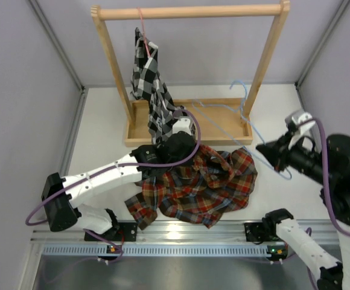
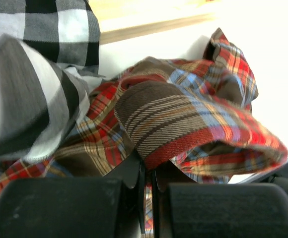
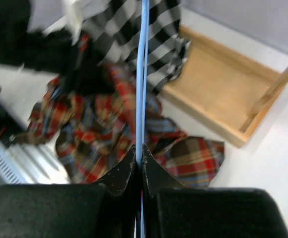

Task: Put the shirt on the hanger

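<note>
Here, on the left, our left gripper (image 2: 147,171) sits at the far edge of the shirt (image 1: 205,184). Its fingers are pressed nearly together on a raised fold of the plaid, and a sliver of cloth shows in the slit between them. The black-and-white checked shirt (image 1: 154,90) hanging from the wooden rack (image 1: 187,11) drapes right against this wrist. We judge that any lift should go up and toward the near edge, or we drag the wrong garment along.

The shirt itself lies crumpled on the table (image 1: 102,139) in front of the rack's base, between the two arms, with no opening plainly presented. We would want the pinch near the collar or a shoulder seam, but from the wrist view we cannot tell which part we hold.

To the right, the hanger (image 3: 142,59) is off the rack, its thin blue wire clamped between the closed fingers of our right gripper (image 3: 139,154), near the shirt's right edge. The step, as we read it, is to lift the cloth open and feed one hanger shoulder inside. The wire is slim, so a firm grip and slow threading should stop it twisting.
</note>
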`<action>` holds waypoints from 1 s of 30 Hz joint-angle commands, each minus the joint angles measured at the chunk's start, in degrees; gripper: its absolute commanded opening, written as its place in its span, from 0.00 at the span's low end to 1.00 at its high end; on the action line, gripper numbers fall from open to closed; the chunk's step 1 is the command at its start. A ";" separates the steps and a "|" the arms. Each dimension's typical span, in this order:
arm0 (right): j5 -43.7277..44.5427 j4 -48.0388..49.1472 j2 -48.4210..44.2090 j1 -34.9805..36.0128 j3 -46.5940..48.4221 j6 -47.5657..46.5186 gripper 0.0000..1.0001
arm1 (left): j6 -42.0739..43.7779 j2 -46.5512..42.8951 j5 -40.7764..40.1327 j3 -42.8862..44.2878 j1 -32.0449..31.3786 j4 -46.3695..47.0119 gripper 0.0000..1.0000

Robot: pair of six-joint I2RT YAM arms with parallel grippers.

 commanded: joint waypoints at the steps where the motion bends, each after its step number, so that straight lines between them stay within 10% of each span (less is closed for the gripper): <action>1: 2.29 -9.09 -8.48 5.54 -3.09 -0.03 0.00 | -1.74 1.32 2.43 3.68 2.82 0.47 0.00; 11: 15.21 -21.85 -15.61 16.20 4.73 2.61 0.00 | -3.32 9.84 10.35 10.98 7.93 0.56 0.00; 30: 14.07 -21.69 -10.52 17.08 0.34 7.80 0.00 | -3.68 9.24 15.97 14.59 8.02 0.65 0.00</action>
